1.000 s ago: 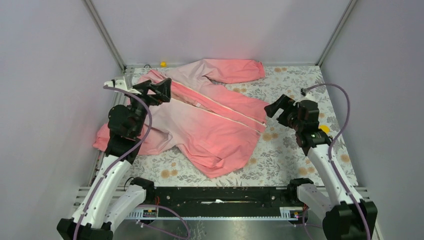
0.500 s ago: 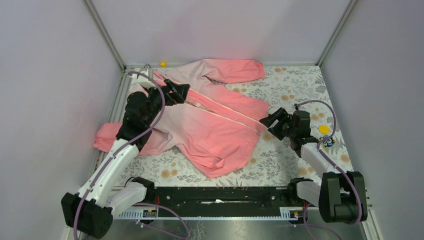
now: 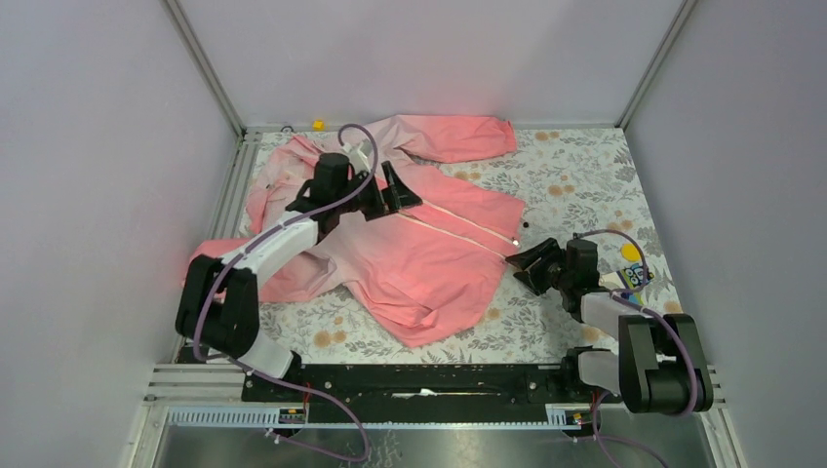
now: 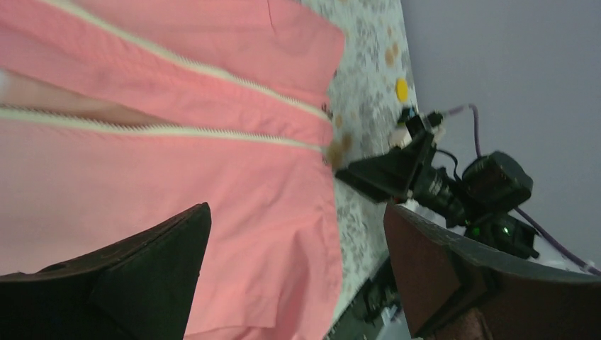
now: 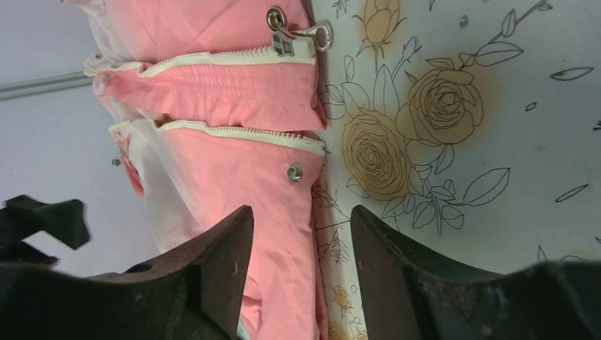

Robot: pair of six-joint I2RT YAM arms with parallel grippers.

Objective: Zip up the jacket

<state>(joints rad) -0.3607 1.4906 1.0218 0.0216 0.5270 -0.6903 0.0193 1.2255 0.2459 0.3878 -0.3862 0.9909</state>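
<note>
Bench: floral cover, lilac walls around.
Jacket: spread left of centre, unzipped.
Yellow disc at right.
Left end effector: wide open above its front.
Right end effector: half-open at hem, empty.

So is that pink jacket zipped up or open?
Open. The jacket shows two white zipper edges lying apart at the hem, the pull on one edge only.

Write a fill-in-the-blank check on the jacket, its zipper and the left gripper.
1. The jacket lies with its zipper ___, the two halves apart.
2. The slider sits at the ___ end of the zipper.
3. The left gripper, jaws wide over the jacket, holds ___.
4. The cloth under the jacket has a ___ print.

Missing words: open; hem; nothing; floral.
</note>
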